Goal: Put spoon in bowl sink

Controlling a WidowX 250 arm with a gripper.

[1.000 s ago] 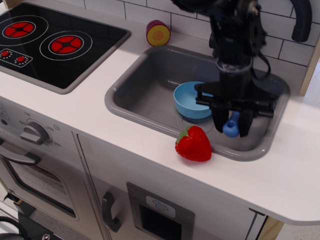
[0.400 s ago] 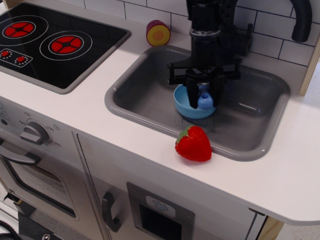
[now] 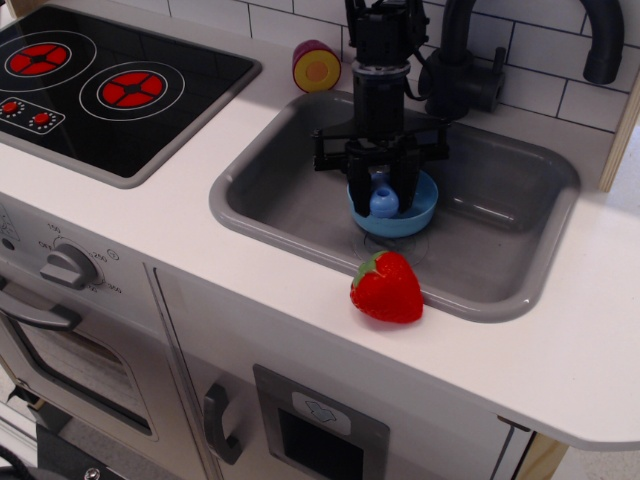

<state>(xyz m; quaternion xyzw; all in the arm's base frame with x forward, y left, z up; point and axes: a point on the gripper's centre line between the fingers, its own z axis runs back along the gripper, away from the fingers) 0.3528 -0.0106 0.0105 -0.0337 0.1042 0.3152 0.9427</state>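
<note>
Fingers (image 3: pixel 367 190) grip spoon (image 3: pixel 383 201) betw. them, over bowl (image 3: pixel 420 213).

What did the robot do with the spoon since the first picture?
The gripper carried the spoon left, from the sink's right side to over the bowl. It still holds the spoon by its blue handle, right above the bowl. The bowl, the strawberry and the sink stayed put.

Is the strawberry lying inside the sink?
No, the strawberry lies on the white countertop at the front rim of the sink.
</note>
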